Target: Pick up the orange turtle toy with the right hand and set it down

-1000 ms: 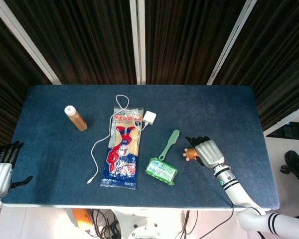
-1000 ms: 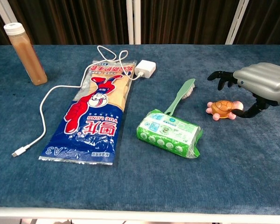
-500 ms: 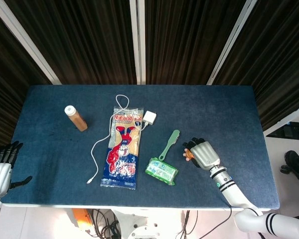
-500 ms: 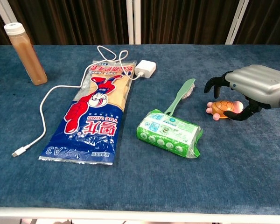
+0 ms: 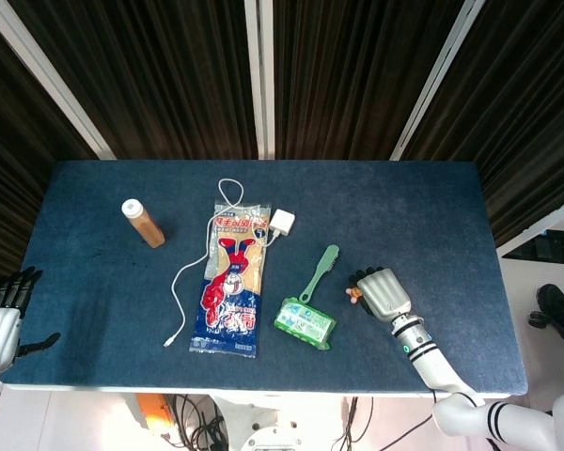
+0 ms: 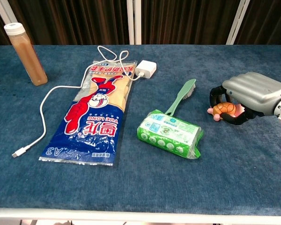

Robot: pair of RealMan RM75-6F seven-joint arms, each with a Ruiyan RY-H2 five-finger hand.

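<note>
Curling round the orange turtle toy (image 6: 223,109), the right hand (image 6: 246,96) has its fingers (image 6: 216,95) hooked over the far/left side of the shell and the thumb tucked under on the near side, so the toy sits caged inside the grip. From the chest view the turtle looks to be on the blue table (image 6: 131,178) or barely off it; can't tell which, no clear gap under it. Head view shows only a sliver of orange/pink poking out past the fingers, rest hidden under the palm. Toy's spot: right part of the table, just right of the green brush (image 6: 180,97) and up-right of the green wipes pack (image 6: 170,132), apart from both. Judgement on progress: reach done, grasp on or nearly on; lift not clearly started, and the set-down is all still to do, so roughly a third in. Left hand (image 5: 2,315) hangs off the table's left edge w/ fingers spread, holding nothing, no part in this. Other stuff well to the left and not in the way: glove packet (image 6: 97,115), white charger + cable (image 6: 145,69), brown bottle (image 6: 25,53).
</note>
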